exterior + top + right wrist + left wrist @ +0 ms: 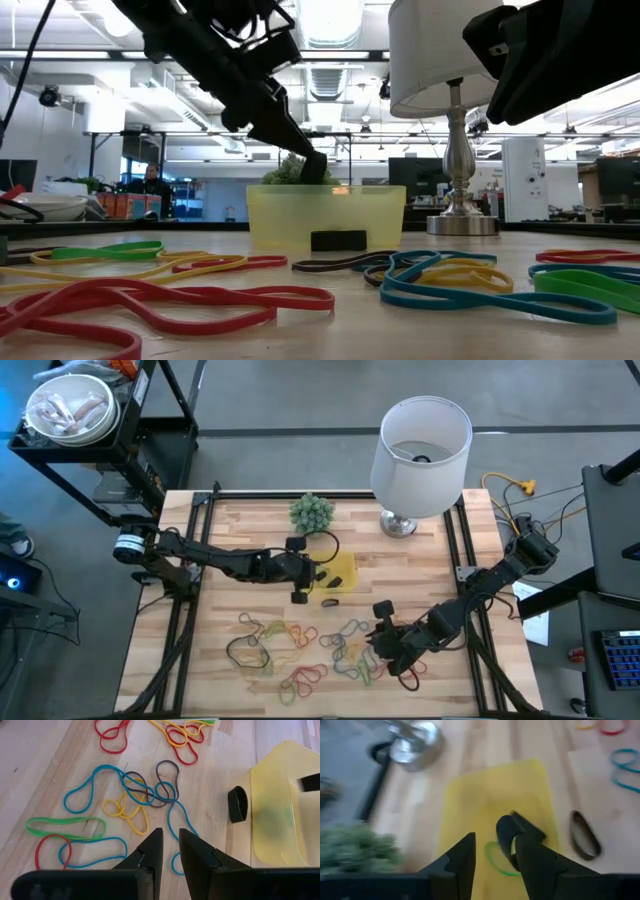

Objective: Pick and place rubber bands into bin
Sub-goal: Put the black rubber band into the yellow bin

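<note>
Hovering my left gripper (492, 852) over the bin (470, 805), I have its fingers parted by a modest gap with nothing pinched between them; a green band (495, 862) lies on the yellow floor just below, beside a dark object in the tray that I cannot identify. From above, the bin (345, 565) sits mid-table near the little plant (311, 511), with a black band (330, 602) lying on the wood just outside its wall. If this is the release, I judge the job well done only if the band sits flat inside, so I should lift straight up rather than sweep sideways, since a floppy loop can snag a fingertip and ride out over the low rim. My right gripper (170, 847) hangs low over the scattered rubber bands (300, 650), fingers nearly together and empty, above a tangle of blue, yellow and dark loops. There I would aim at a single strand lying clear of its neighbours, to avoid dragging the knot.
</note>
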Robot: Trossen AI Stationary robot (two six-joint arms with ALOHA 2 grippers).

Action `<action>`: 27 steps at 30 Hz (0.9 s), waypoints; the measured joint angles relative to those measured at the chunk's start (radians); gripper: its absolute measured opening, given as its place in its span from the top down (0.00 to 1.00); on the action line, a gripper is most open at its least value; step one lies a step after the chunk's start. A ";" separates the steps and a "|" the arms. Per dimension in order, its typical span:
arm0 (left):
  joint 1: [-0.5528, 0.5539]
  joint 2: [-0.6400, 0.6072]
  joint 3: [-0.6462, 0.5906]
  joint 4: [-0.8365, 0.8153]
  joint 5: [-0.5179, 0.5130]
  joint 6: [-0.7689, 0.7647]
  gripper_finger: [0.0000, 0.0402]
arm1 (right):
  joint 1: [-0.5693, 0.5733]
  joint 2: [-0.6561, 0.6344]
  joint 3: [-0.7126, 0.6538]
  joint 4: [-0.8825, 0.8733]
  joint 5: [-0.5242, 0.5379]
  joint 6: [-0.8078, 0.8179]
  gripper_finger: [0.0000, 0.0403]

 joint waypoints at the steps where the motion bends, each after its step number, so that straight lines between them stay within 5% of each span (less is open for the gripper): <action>1: 0.010 0.000 0.001 -0.003 0.024 -0.002 0.69 | 0.000 0.000 0.000 0.001 0.000 0.000 0.86; 11: 0.033 -0.006 0.001 0.013 -0.004 0.029 0.69 | 0.000 0.000 0.000 -0.011 -0.001 0.044 0.86; 21: -0.026 -0.059 -0.022 -0.009 -0.042 0.025 0.69 | 0.041 0.000 -0.002 -0.409 -0.041 0.562 0.86; 27: -0.088 -0.104 -0.057 -0.009 -0.041 0.000 0.69 | 0.078 -0.001 -0.002 -0.441 -0.164 0.741 0.86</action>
